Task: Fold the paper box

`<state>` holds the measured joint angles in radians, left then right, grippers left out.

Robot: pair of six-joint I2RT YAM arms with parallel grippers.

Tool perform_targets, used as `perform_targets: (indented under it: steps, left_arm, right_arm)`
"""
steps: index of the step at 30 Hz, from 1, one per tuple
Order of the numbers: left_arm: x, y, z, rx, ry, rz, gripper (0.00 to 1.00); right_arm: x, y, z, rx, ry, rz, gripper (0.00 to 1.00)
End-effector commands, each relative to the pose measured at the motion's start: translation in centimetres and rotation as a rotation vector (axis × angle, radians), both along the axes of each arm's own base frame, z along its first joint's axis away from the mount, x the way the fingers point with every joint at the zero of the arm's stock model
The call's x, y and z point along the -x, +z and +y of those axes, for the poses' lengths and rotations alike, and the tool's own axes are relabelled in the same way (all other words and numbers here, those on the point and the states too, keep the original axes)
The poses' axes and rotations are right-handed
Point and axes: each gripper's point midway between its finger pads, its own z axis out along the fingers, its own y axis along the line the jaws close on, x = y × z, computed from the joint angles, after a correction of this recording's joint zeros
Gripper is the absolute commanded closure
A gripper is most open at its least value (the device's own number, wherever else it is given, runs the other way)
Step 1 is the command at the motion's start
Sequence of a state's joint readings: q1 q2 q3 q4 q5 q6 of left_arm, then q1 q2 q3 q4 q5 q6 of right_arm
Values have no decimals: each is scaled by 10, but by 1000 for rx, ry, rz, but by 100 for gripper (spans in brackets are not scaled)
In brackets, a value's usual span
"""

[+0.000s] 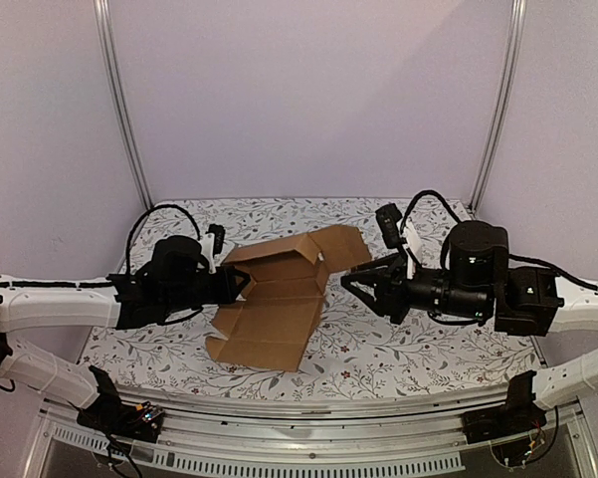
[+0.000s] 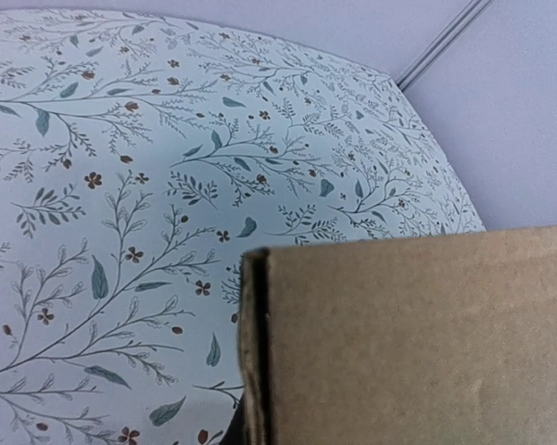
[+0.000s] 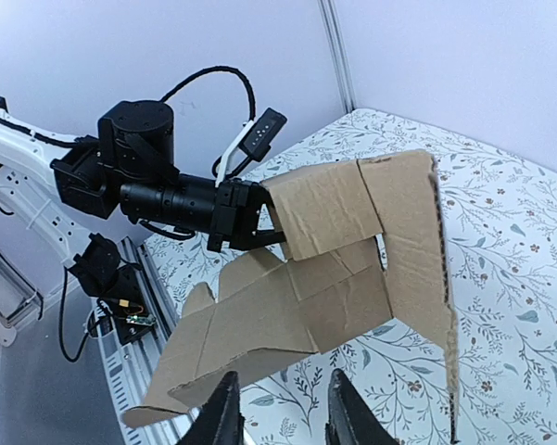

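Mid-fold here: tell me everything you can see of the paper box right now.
The paper box is plain brown cardboard, a die-cut sheet that is only partly folded. It has creased panels and flaps. Its near end hangs above the floral table, and its far panels are lifted and tilted. The left gripper pinches a raised flap at its left edge. The right gripper is open, close to its right side and apparently not touching it.

No readable text, label, brand, number or sign in any view: plain brown cardboard on the paper box [image 1: 274,319], only a leaf-and-flower print on the bench [image 1: 428,349]
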<state>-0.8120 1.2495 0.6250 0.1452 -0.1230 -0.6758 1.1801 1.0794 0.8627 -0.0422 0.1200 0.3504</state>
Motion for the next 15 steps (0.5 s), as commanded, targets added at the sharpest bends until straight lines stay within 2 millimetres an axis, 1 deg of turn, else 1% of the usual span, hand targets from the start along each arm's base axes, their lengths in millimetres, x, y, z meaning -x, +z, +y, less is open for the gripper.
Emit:
perform_targets:
  steps: [1, 3, 5, 8, 11, 15]
  left_arm:
    - [-6, -3, 17, -117, 49, -32, 100]
    - [-8, -3, 21, -141, 61, -39, 100]
    - [-9, -4, 23, -159, 63, -48, 100]
    - [-10, -2, 24, -173, 64, -63, 100]
    - [-9, 3, 23, -175, 43, -83, 100]
    - [-6, 9, 19, -175, 4, -108, 100]
  right_arm:
    - [18, -1, -11, 58, 77, -23, 65]
    - [22, 5, -18, 57, 89, -37, 61]
    - [23, 11, -25, 61, 84, -55, 55]
    - [16, 21, -39, 86, 23, -89, 52]
    - [5, 21, -51, 156, -45, -125, 45]
    - [1, 19, -57, 233, -55, -169, 34]
